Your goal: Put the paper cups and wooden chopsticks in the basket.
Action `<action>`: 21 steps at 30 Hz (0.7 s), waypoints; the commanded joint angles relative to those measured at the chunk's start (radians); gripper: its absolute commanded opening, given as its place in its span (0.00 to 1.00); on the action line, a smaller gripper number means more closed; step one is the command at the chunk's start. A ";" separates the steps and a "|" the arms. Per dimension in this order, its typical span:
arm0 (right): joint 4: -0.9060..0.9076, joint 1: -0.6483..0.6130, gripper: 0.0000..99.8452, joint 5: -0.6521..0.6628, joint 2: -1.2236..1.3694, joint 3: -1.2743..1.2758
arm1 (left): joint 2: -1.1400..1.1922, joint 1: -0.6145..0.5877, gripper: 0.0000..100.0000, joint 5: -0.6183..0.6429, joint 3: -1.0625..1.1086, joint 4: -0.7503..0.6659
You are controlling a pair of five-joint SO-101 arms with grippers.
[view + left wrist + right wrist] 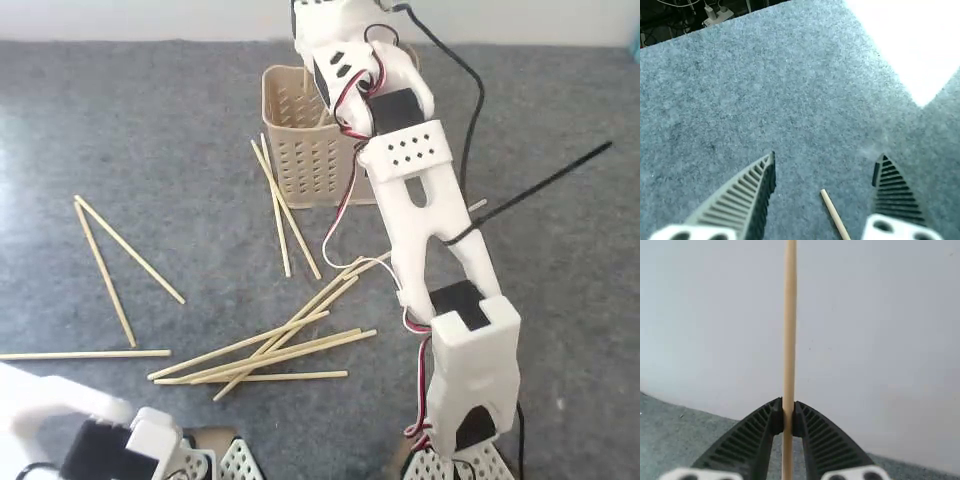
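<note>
Right wrist view has the right pincer clamped on one chopstick, which runs straight out past the fingertips. The left pincer is spread wide low over the grey tabletop, with the end of a second chopstick lying between its jaws. The basket stands near the tabletop's far edge beneath the right arm, and loose chopsticks lie scattered from the middle toward the left edge.

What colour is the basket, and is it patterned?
Beige basket, its walls perforated with rows of small holes; clearest in the high view.
</note>
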 commanded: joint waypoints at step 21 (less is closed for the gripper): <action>0.555 -0.002 0.08 0.031 -0.332 -0.055 | -0.044 0.198 0.30 -0.005 0.329 -0.011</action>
